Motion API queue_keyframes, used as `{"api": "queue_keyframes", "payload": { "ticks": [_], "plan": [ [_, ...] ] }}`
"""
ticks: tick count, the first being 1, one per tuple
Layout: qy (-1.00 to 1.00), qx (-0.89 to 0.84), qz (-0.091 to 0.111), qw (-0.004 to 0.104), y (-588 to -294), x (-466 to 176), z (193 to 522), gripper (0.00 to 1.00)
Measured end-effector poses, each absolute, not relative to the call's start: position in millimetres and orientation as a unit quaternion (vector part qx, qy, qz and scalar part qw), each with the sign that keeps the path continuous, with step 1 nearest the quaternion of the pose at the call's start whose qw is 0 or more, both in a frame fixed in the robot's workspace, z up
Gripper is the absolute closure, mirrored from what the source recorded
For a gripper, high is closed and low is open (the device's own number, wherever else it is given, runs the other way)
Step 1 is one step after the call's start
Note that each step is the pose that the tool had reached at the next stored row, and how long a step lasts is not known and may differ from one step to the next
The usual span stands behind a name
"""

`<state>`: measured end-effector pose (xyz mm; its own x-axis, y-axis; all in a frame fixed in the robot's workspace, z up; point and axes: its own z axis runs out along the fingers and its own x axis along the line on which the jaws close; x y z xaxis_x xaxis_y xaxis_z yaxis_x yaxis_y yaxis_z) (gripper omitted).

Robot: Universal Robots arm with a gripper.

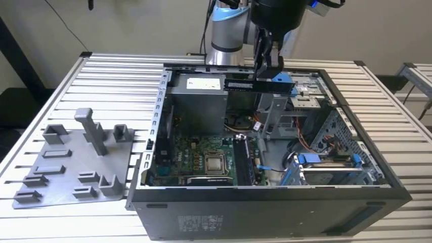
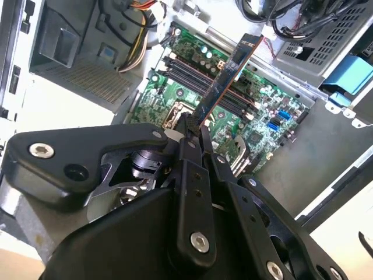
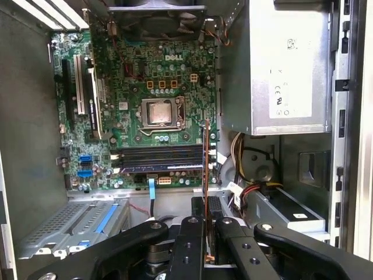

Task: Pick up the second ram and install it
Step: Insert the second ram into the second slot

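Gripper (image 1: 268, 73): clamped on the ram stick (image 1: 260, 85), upper centre of the exterior view.
Ram stick: level, above the open computer case (image 1: 270, 207).

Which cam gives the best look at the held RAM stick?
Second wrist view: the second ram shows its flat face, clamped in the gripper. First wrist view sees it edge-on; exterior view shows it whole but distant.
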<state>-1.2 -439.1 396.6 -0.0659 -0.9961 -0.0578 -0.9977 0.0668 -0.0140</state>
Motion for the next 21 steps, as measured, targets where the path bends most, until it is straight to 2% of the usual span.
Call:
{"api": "queue_keyframes", "payload": {
  "ticks": [21],
  "plan": [
    [0.754, -0.656, 0.014, 0.026, -439.0, -1.2, 396.0, 0.86]
  ]
}}
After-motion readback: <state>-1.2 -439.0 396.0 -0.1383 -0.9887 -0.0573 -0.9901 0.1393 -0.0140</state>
